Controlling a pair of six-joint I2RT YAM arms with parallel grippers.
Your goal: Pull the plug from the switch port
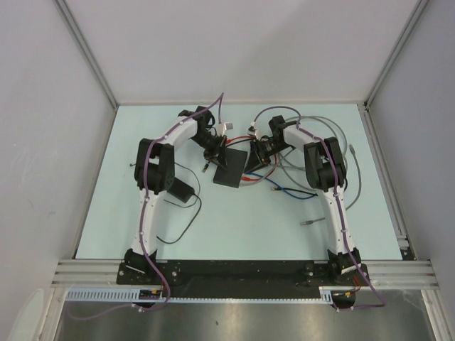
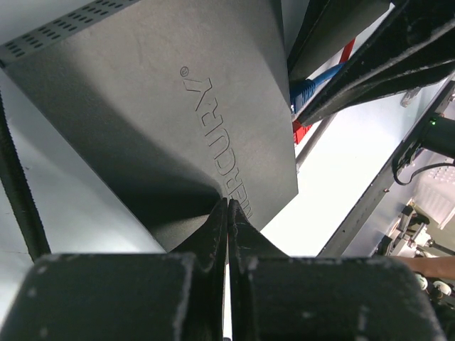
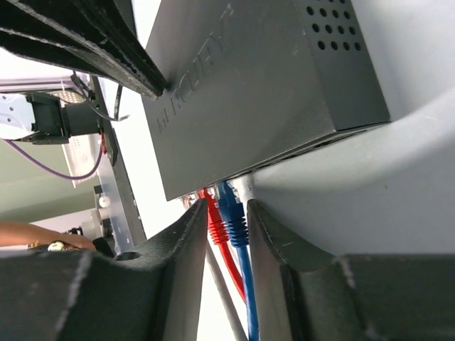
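Note:
The switch [image 1: 229, 170] is a flat matte-black box in the middle of the table, also filling the left wrist view [image 2: 142, 106] and the right wrist view [image 3: 249, 85]. A red plug [image 3: 215, 224] and a blue plug [image 3: 233, 213] sit side by side in its ports, with a white plug [image 3: 245, 186] beside them. My right gripper [image 3: 227, 206] straddles the red and blue plugs, one finger against each. My left gripper [image 2: 227, 202] is shut with nothing between its fingers, its tips pressing on the switch's top.
A smaller black power adapter [image 1: 181, 190] with a thin black cord lies left of the switch. Red and blue cables [image 1: 284, 188] and a grey cable [image 1: 355, 163] loop across the right side. A small metal piece [image 1: 311, 222] lies near the right arm.

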